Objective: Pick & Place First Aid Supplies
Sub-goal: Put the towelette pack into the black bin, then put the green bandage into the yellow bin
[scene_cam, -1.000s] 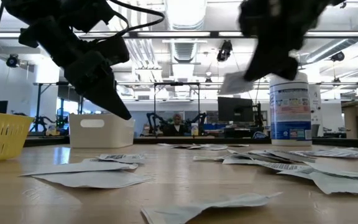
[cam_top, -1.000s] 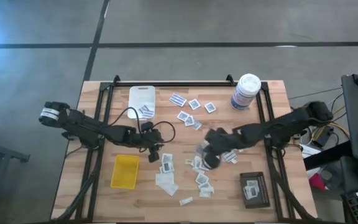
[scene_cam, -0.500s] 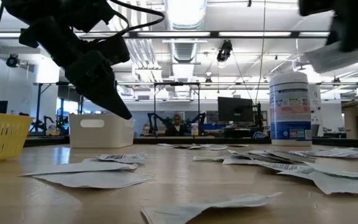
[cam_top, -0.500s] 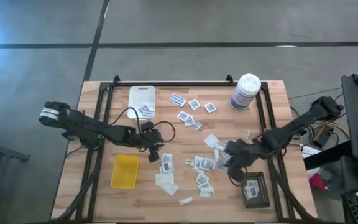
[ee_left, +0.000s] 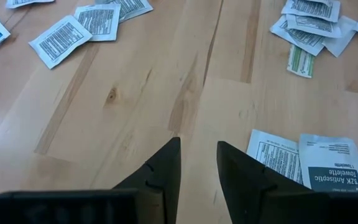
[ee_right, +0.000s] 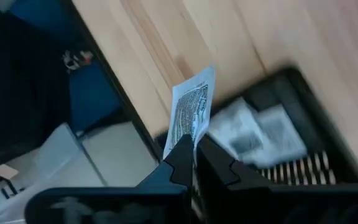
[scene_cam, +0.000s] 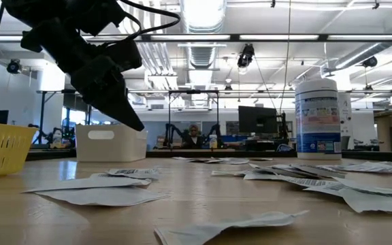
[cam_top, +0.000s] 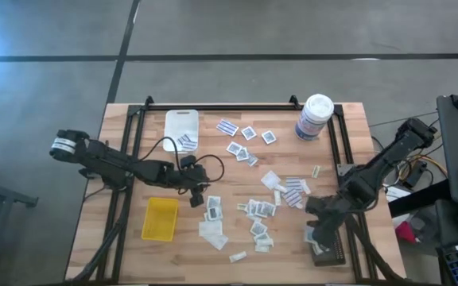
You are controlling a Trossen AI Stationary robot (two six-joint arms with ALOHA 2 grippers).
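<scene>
Black tray (ee_right: 303, 124) under right tool's (ee_right: 194, 152) packet (ee_right: 191, 112).

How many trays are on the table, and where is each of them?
3. The white tray is at the far left, the yellow tray lies near the left arm, and the black tray sits at the near right, partly hidden under the right gripper.

Table (cam_top: 237, 159): pale wood planks, visible grain, one dark knot, smooth satin finish; seams between boards show in left wrist view.
Packets (ee_left: 77, 32) scattered over table: thin paper or foil-paper, matt white, printed text, some crinkled.
Packet (ee_right: 192, 115) pinched in right gripper (ee_right: 194, 149): same printed paper look, flat.
Fingers (ee_left: 160, 171) of left gripper: matt black plastic.
Black tray (ee_right: 303, 106) beside table's edge: dark plastic, slatted floor.
Yellow tray (cam_top: 160, 218): perforated plastic.
White tray (cam_top: 181, 121): smooth plastic.
Canister (scene_cam: 317, 117) on table: white plastic, glossy label.
</scene>
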